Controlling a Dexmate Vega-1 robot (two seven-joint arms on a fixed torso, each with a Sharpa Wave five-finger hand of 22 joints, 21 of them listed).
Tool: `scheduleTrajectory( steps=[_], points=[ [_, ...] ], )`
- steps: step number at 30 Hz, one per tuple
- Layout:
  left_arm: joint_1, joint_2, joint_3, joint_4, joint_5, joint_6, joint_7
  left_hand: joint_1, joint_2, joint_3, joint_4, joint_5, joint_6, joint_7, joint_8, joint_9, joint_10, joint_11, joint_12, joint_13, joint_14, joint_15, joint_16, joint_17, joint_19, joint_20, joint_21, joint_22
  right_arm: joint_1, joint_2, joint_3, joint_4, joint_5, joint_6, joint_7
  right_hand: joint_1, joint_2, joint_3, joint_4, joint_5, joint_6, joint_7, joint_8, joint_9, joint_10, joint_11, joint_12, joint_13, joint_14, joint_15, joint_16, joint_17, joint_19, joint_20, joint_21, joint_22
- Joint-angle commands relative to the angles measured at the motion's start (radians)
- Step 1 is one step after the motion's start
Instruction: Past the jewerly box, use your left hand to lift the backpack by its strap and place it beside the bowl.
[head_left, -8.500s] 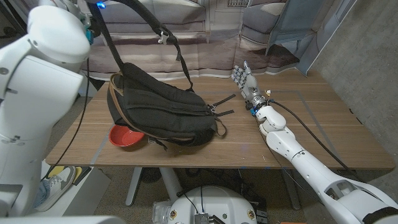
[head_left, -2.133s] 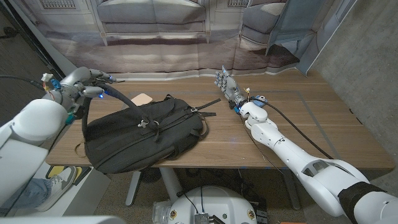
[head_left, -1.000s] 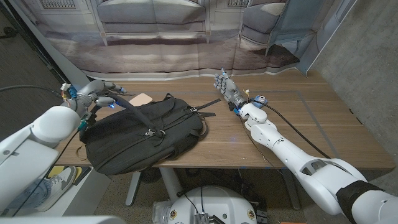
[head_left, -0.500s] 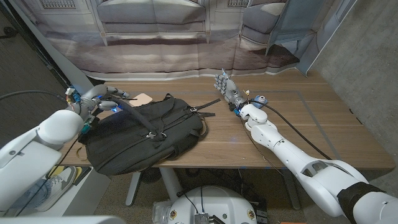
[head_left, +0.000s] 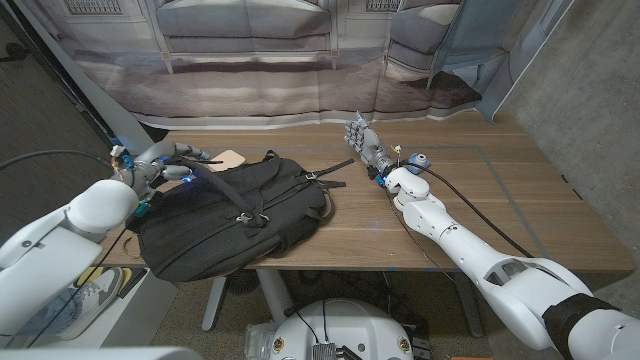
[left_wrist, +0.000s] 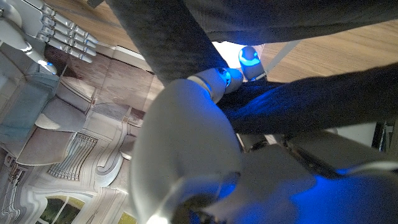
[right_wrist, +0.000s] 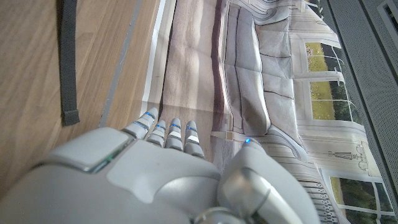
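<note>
The black backpack (head_left: 240, 215) lies on its side on the left half of the wooden table (head_left: 480, 200), its lower end at the front left edge. Its shoulder strap (head_left: 215, 172) runs up to my left hand (head_left: 160, 160), which hovers low by the back left corner. In the left wrist view the strap (left_wrist: 180, 43) loops around my blue-lit fingertips (left_wrist: 249, 57), so the hand holds it. A small tan box (head_left: 230, 158) sits just behind the bag. The bowl is hidden. My right hand (head_left: 366, 142) hovers edge-down well above mid-table, fingers straight, holding nothing.
A thin loose strap (head_left: 338, 166) of the bag trails toward my right hand and lies on the wood in the right wrist view (right_wrist: 67, 56). A printed backdrop (head_left: 260, 60) hangs behind the table. The table's right half holds just my right arm, its cable and a small blue-and-white object beside my wrist.
Over the last several seconds my left hand has sunk a long way and drifted toward the tan box, and the strap has slackened. The backpack has come down over the bowl's place and my right hand has shifted a little.
</note>
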Motion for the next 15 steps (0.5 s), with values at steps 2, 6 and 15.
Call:
scheduleTrajectory(
  steps=[2,6,15],
  points=[
    [0.019,0.018,-0.015,-0.006,-0.013,0.005,0.004,-0.147,-0.049,-0.023,0.056,-0.070,0.002,-0.028,-0.001,-0.010,-0.016,-0.013,-0.020,-0.035,-0.025,-0.040,-0.091,-0.096,-0.039,-0.016,-0.041,-0.001,-0.007,-0.004,-0.002,-0.011,-0.002,-0.003,-0.007,0.006,0.003,-0.003,0.004,-0.006,0.006,-0.002,-0.006,0.002,-0.002,0.004,0.003,0.005,0.000,0.003,0.000,0.003,0.005,-0.007,0.001,0.004],
    [0.016,0.024,-0.018,-0.010,-0.024,0.022,-0.007,-0.229,-0.051,-0.030,0.099,-0.127,-0.005,-0.029,0.000,-0.017,-0.026,-0.011,-0.027,-0.057,-0.035,-0.022,-0.127,-0.134,-0.043,0.008,-0.067,-0.002,-0.004,-0.002,-0.001,-0.007,0.000,-0.004,-0.004,0.006,0.003,-0.003,0.004,-0.006,0.006,-0.003,-0.006,0.002,-0.003,0.004,0.002,0.005,0.000,0.003,0.000,0.003,0.005,-0.007,0.001,0.004],
    [0.021,0.027,-0.019,-0.029,-0.024,0.045,-0.005,-0.367,-0.081,-0.062,0.166,-0.258,-0.033,-0.033,-0.004,-0.030,-0.057,0.004,-0.035,-0.102,-0.103,-0.005,-0.197,-0.192,-0.107,0.063,-0.142,-0.001,0.005,0.003,-0.001,0.011,0.004,-0.002,0.008,0.006,0.003,-0.004,0.004,-0.006,0.005,-0.004,-0.006,0.002,-0.003,0.003,0.002,0.005,0.001,0.002,0.001,0.003,0.005,-0.007,0.001,0.004]
  ],
)
